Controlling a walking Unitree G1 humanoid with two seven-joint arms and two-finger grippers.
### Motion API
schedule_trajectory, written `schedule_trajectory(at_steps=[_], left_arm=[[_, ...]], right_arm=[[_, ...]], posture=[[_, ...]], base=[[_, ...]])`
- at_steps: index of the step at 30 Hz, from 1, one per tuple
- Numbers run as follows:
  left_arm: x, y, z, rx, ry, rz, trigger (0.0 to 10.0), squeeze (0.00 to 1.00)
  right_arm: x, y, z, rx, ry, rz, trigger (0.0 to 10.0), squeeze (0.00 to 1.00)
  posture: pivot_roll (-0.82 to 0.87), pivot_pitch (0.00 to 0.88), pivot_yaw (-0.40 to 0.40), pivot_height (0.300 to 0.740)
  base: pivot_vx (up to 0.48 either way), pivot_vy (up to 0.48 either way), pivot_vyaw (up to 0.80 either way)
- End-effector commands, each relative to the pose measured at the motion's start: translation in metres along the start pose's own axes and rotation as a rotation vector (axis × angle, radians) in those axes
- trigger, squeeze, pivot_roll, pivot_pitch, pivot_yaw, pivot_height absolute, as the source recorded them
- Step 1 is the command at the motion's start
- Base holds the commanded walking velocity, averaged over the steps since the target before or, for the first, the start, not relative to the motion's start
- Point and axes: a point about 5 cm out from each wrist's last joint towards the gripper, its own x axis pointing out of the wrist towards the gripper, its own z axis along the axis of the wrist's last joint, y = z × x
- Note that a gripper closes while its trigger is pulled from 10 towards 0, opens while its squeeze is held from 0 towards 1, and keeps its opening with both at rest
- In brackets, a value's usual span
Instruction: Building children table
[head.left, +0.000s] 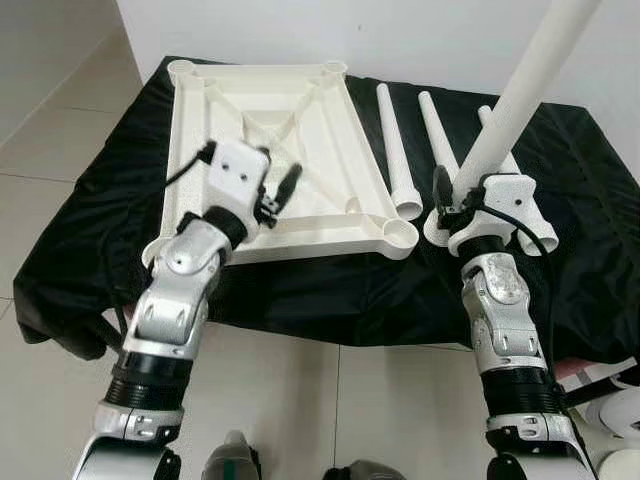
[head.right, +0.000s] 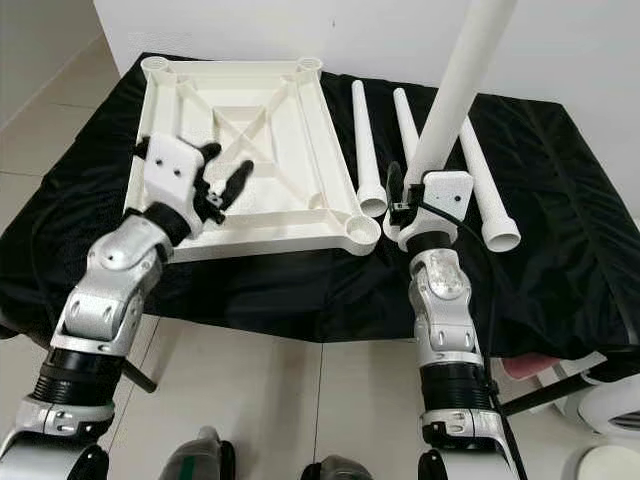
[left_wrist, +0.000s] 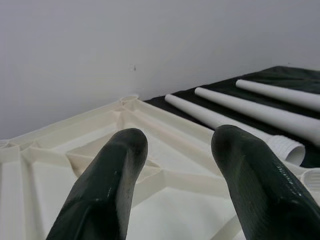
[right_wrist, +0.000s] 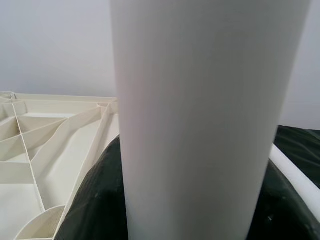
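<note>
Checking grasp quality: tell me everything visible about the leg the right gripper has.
The white table leg is a long, smooth, round tube that looks like plastic, running up and out of the head views' top edge. It stands nearly upright, tilted slightly to the right. The right gripper is shut around its lower part, with black fingers on both sides. Its bottom end sits behind the gripper, over the black cloth, just right of the upturned tabletop's near corner socket.

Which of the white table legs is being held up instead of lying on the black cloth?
The leg clamped in the right gripper, rising steeply beside the tabletop's near right corner. The other three legs lie flat on the cloth.
</note>
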Motion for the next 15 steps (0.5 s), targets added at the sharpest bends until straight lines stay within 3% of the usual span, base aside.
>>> schedule_trajectory(at_steps=[1, 12, 15], left_arm=[[0.001, 0.007, 0.003, -0.001, -0.002, 0.082, 10.0, 0.00], [-0.004, 0.010, 0.007, 0.006, -0.033, 0.077, 10.0, 0.00], [-0.003, -0.005, -0.007, 0.014, 0.040, -0.018, 10.0, 0.00]], right_arm=[[0.002, 0.004, 0.006, 0.011, -0.024, 0.014, 10.0, 0.00], [0.007, 0.005, 0.012, 0.006, -0.052, 0.052, 10.0, 0.00], [0.008, 0.005, 0.012, -0.002, -0.047, 0.066, 10.0, 0.00]], posture=[[0.08, 0.024, -0.048, 0.740], [0.09, 0.028, -0.066, 0.740], [0.09, 0.034, -0.065, 0.740]], base=[[0.000, 0.000, 0.00], [0.000, 0.000, 0.00], [0.000, 0.000, 0.00]])
